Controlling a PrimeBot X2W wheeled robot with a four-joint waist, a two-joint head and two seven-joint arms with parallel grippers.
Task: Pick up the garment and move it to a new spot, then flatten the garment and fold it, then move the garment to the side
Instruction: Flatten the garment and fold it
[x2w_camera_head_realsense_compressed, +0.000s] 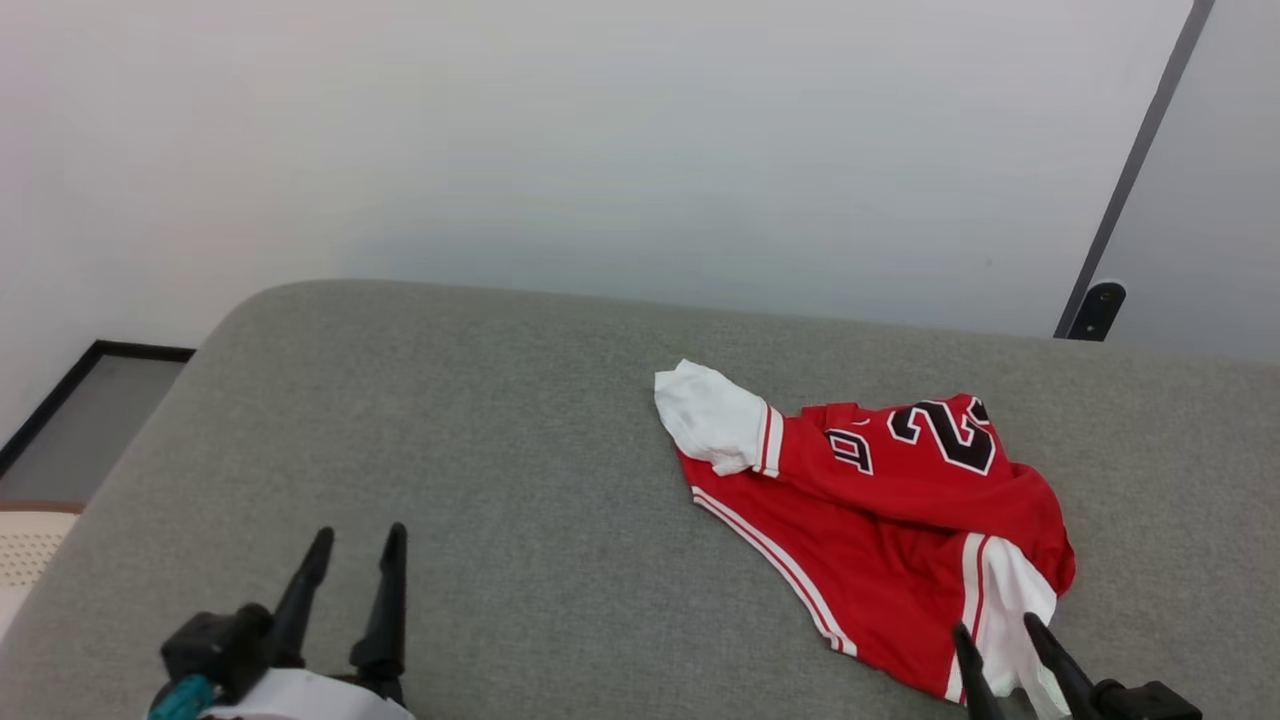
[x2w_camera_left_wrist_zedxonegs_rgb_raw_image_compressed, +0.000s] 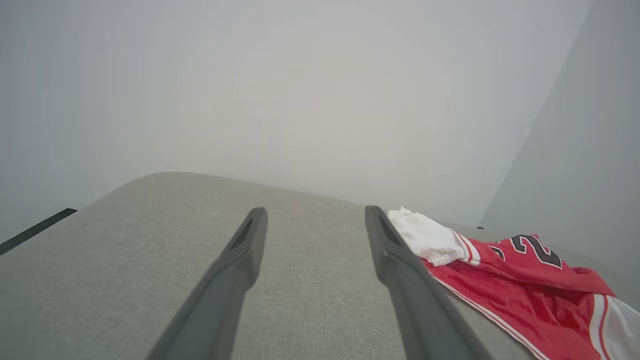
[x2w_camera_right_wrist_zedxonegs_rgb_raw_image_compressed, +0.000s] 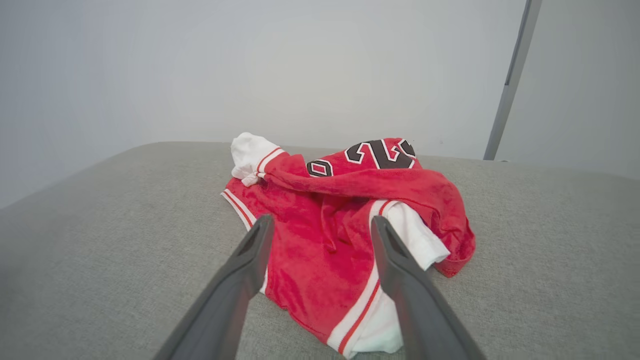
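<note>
Head view, checked from my remote station: shirt (x2w_camera_head_realsense_compressed: 880, 520) lies crumpled on the grey cushion (x2w_camera_head_realsense_compressed: 480, 430), right of centre in the frame, running toward the lower right. Red body, white sleeves w/ red-white stripe trim. Black white-edged numbers face up near its top edge. One white sleeve sticks out at the shirt's upper left, the other sits at its lower right.

Left claw (x2w_camera_head_realsense_compressed: 360, 533) at lower left: fingers spread wide, holding nothing, well apart from the shirt, over bare cushion. Right claw (x2w_camera_head_realsense_compressed: 995, 626) at lower right: also wide, nothing gripped. Its tips overlap the lower white sleeve in frame; I cannot tell whether they touch the cloth.

Left wrist view: left claw (x2w_camera_left_wrist_zedxonegs_rgb_raw_image_compressed: 315, 212) wide over bare cushion. Shirt (x2w_camera_left_wrist_zedxonegs_rgb_raw_image_compressed: 500, 285) at right of frame, next to the right-hand finger.

Right wrist view: right claw (x2w_camera_right_wrist_zedxonegs_rgb_raw_image_compressed: 321, 220) wide, pointed at the shirt (x2w_camera_right_wrist_zedxonegs_rgb_raw_image_compressed: 310, 260), which lies centre frame btwn and beyond the fingers. Pale wall (x2w_camera_head_realsense_compressed: 600, 130) behind the cushion.
</note>
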